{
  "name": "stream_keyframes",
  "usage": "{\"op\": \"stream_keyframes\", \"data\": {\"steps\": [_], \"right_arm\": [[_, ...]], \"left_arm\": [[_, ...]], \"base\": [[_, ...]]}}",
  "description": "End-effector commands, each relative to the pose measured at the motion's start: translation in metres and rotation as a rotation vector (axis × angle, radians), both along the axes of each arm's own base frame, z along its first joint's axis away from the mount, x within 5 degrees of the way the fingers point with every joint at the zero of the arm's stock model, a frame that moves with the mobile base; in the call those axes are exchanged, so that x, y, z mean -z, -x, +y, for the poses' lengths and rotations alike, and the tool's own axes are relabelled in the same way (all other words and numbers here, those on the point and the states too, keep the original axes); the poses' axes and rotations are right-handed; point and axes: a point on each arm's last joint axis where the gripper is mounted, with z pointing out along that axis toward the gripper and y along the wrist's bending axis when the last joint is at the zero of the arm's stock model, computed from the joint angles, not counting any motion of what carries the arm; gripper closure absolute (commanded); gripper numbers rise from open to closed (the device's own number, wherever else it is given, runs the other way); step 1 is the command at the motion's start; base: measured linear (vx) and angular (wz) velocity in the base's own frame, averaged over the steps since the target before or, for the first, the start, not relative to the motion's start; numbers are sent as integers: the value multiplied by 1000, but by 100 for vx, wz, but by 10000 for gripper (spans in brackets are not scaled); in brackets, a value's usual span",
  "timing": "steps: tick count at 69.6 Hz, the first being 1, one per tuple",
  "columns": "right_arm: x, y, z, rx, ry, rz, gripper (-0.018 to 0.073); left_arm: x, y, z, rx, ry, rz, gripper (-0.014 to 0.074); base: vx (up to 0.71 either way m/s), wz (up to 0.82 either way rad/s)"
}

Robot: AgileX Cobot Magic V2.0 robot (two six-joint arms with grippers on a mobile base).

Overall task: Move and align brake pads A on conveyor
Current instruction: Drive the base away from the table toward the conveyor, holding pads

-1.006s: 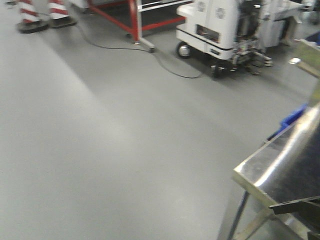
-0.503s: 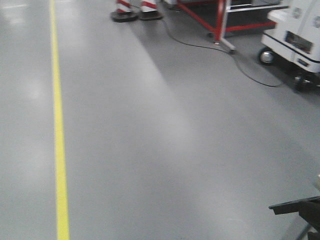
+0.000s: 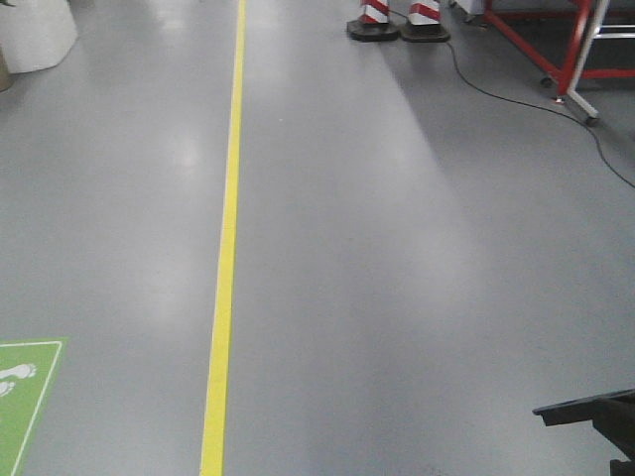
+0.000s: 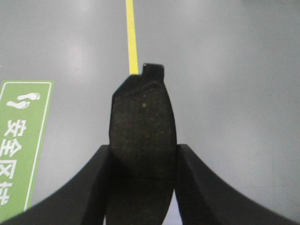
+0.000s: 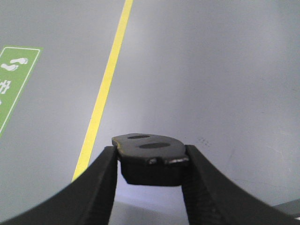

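Dark-grey pads filled both jaws: the left jaws clamped one brake pad (image 4: 143, 122) pointing toward 12 o'clock, the right jaws another brake pad (image 5: 150, 146) (seen edge-on), above the floor (image 3: 397, 248).

left gripper (image 4: 144, 150) fingers (image 4: 86, 187) pinch one brake pad (image 4: 143, 126), right gripper (image 5: 150, 151) pinches another.

Left tool (image 4: 144, 147), right tool (image 5: 150, 148): matte black, curved.
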Motion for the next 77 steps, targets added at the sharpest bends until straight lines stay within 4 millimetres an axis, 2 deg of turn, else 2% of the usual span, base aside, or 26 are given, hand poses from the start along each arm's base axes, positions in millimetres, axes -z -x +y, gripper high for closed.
{"op": "stream_keyframes", "data": {"steps": [1,44,77], "right_arm": [[-14,-5,0,3,-13,-100,571],[-14,-5,0,3,-13,-100,571],[-14,-5,0,3,-13,-100,571]], "left_arm": [[-13,-5,-1,4,9,-90,602],[-13,-5,-1,4,9,-91,602],[-13,-5,-1,4,9,-91,602]], "base": [[-7,29],[3,6],[20,11]]}}
